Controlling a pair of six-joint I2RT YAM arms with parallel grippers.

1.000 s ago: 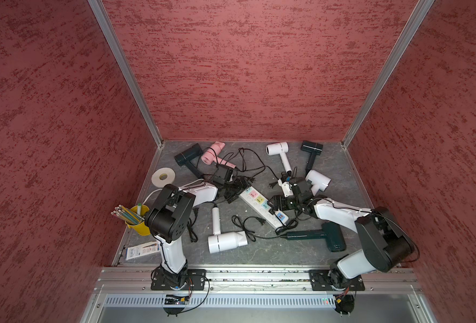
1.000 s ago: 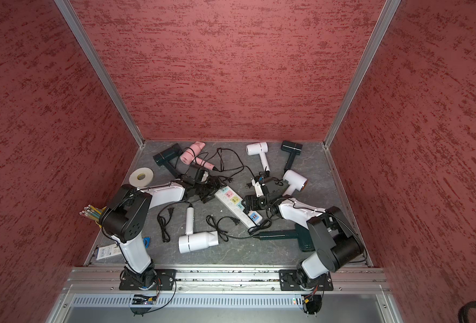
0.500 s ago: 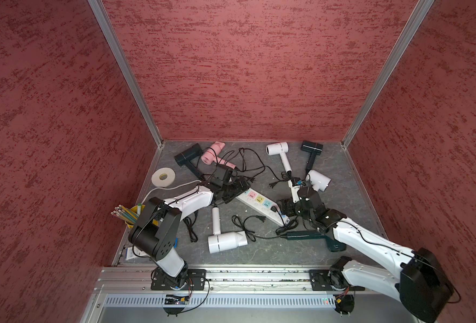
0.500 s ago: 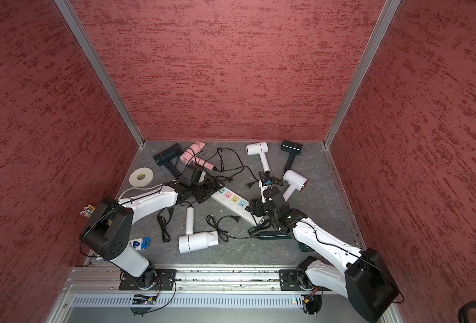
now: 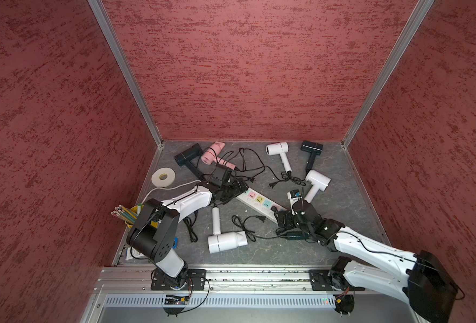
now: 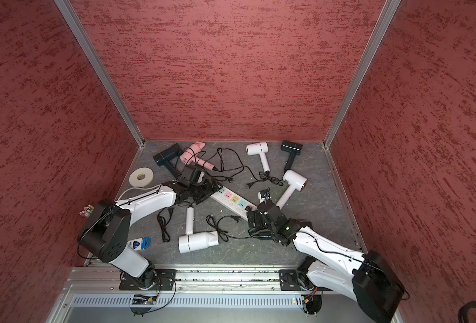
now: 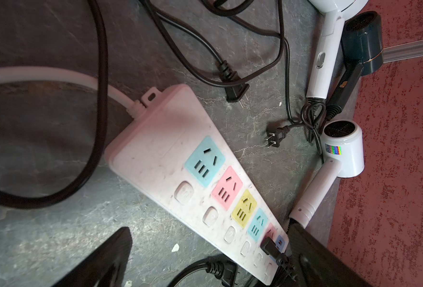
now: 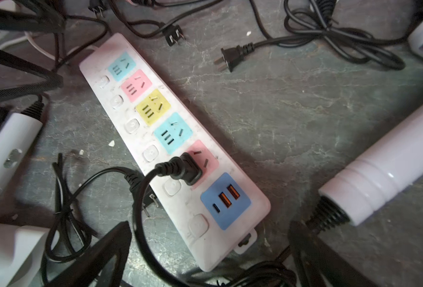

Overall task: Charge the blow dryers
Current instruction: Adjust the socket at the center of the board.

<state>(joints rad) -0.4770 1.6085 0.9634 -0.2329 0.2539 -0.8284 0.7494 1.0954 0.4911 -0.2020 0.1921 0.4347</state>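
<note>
On the grey surface (image 5: 354,195), the blow dryers (image 6: 197,242) lie scattered, black cords (image 7: 103,74) tangled between them: the black dryer (image 5: 188,157) and pink dryer (image 5: 213,152) at the far left, the far white dryer (image 5: 278,149) and navy dryer (image 5: 311,147) toward the far right, the middle white dryer (image 5: 317,181) nearer me, the front white dryer (image 5: 225,242) close to the front edge, and the dark green dryer (image 5: 295,237) mostly hidden beneath my right arm (image 5: 371,249). Among them the power strip (image 5: 259,202) lies diagonally, one black plug (image 8: 185,171) seated in a pink socket. My right fingers (image 8: 312,261) stand wide over the strip's USB end, gripping nothing; my left fingers (image 7: 317,258) spread wide near its cord end, likewise empty.
</note>
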